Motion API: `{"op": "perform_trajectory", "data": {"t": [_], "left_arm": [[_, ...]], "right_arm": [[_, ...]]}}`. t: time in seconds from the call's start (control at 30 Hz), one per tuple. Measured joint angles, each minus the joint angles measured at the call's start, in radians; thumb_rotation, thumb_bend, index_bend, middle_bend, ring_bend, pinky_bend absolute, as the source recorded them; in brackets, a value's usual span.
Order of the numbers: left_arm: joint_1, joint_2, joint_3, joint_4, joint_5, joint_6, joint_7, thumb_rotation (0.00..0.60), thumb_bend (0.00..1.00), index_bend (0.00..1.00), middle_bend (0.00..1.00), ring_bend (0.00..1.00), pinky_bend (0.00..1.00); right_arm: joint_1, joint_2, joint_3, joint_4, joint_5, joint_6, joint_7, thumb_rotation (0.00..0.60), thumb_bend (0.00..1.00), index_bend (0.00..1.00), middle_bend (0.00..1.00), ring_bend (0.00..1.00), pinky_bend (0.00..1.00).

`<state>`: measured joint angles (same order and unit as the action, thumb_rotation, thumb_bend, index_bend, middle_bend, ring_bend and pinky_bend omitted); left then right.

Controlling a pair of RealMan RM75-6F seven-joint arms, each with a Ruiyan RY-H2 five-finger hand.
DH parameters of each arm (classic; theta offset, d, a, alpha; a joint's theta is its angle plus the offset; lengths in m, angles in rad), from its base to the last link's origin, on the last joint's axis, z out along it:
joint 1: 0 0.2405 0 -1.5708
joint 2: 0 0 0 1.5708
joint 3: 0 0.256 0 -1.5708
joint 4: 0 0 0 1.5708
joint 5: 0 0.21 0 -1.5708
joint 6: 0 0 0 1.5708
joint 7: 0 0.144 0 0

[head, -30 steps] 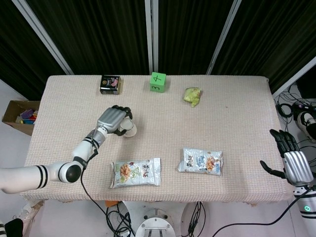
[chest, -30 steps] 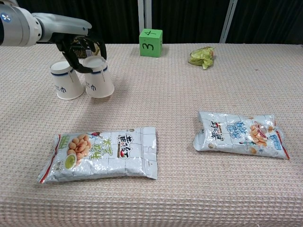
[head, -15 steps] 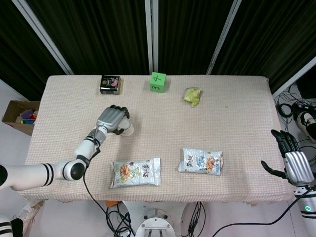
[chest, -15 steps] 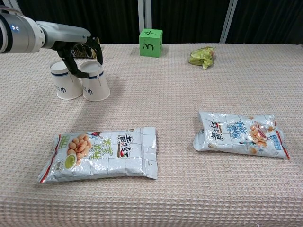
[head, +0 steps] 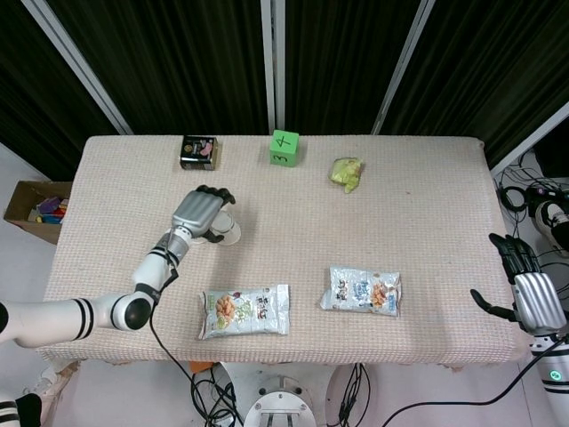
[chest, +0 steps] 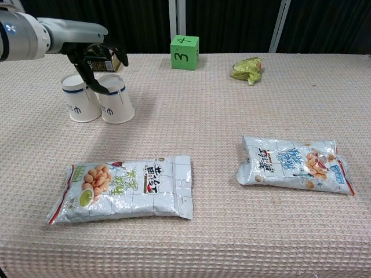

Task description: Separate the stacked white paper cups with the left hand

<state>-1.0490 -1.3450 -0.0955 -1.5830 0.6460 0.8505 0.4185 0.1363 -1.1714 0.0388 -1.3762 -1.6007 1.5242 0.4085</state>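
Two white paper cups stand upside down and side by side on the table: one cup (chest: 78, 103) on the left, the other cup (chest: 117, 103) touching it on the right. My left hand (chest: 97, 61) hovers just above them with its fingers spread; one finger reaches down between the cups. From the head view the left hand (head: 201, 213) hides most of the cups, and only one cup (head: 229, 234) peeks out. Off the table's right edge, my right hand (head: 526, 286) hangs with its fingers apart and holds nothing.
A green number cube (chest: 184, 52), a black box (head: 199, 151) and a crumpled green packet (chest: 247, 69) lie along the far edge. Two snack bags (chest: 124, 188) (chest: 293, 164) lie at the front. A cardboard box (head: 31, 209) stands on the floor at left.
The right-hand cup, tilted in my left hand a second ago, now stands on the table against the other cup. The fingers have lifted off it and spread.
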Motion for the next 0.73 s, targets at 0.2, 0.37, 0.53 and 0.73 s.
{"op": "perform_trajectory", "data": {"t": [0.2,0.37,0.53,0.73], "left_arm": [[0.114,0.074,-0.009,-0.070,0.115,0.146,-0.107,0.600,0.20,0.24,0.18,0.16,0.14],[0.306,0.119,0.028,-0.092,0.252,0.371,-0.218,0.600,0.21,0.26,0.19,0.16,0.14],[0.523,0.133,0.096,-0.069,0.378,0.593,-0.324,0.600,0.18,0.26,0.19,0.16,0.14],[0.752,0.145,0.231,-0.046,0.563,0.806,-0.349,0.600,0.16,0.26,0.19,0.16,0.13]], "right_arm": [[-0.006,0.020,0.000,-0.001,0.008,0.001,0.026,0.600,0.19,0.03,0.09,0.00,0.00],[-0.013,0.032,-0.011,-0.007,-0.010,0.006,0.033,0.600,0.21,0.06,0.09,0.00,0.00],[-0.013,0.035,-0.025,-0.012,-0.036,0.010,0.010,0.600,0.22,0.08,0.09,0.00,0.00],[-0.018,0.051,-0.026,-0.062,-0.041,0.018,-0.075,0.600,0.21,0.08,0.09,0.00,0.00]]}}
